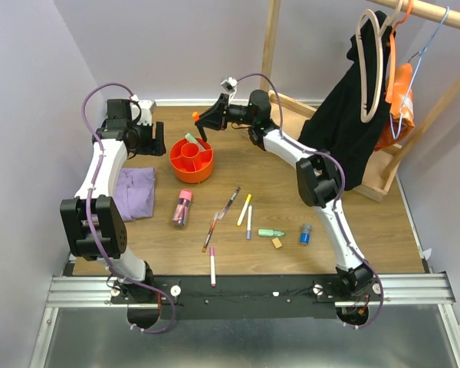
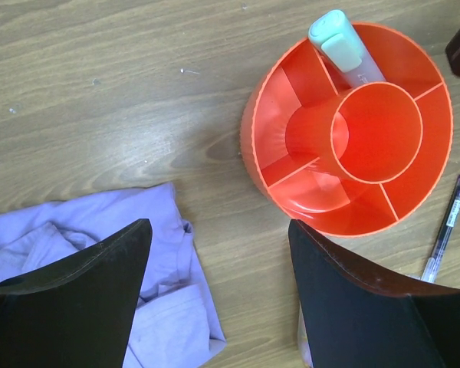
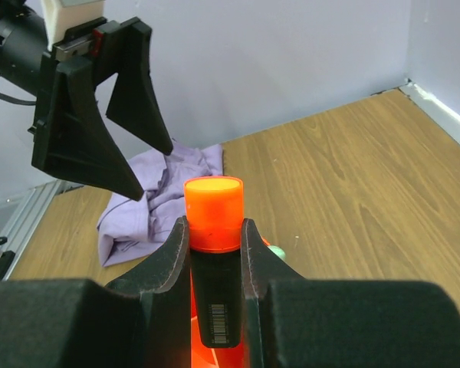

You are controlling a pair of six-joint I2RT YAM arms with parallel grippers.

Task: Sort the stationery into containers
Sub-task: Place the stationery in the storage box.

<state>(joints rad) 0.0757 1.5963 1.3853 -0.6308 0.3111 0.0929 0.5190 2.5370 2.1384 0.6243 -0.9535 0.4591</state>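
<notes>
wood table (image 1: 353, 222) between lilac walls (image 1: 31, 77); the right wrist and top external views showed the right gripper (image 3: 215, 228) clamped on an upright orange-capped marker (image 3: 213, 205) over the orange tub (image 1: 185, 175), the left gripper (image 2: 218, 228) gaped empty beside it, loose pens (image 1: 244, 208) lay nearer.

Left arm (image 1: 101, 172): had white link shells and black joint housings.
Right arm (image 1: 291, 153): wore the same white and black.
Cables (image 1: 84, 111): were purple, 1 along each arm.
Fingers (image 2: 77, 291): were matte black wedges, 2 per arm, narrowing to blunt tips.
Bases (image 1: 138, 295): were black and rounded.
Wrist camera (image 1: 230, 83): was a small white block.
</notes>
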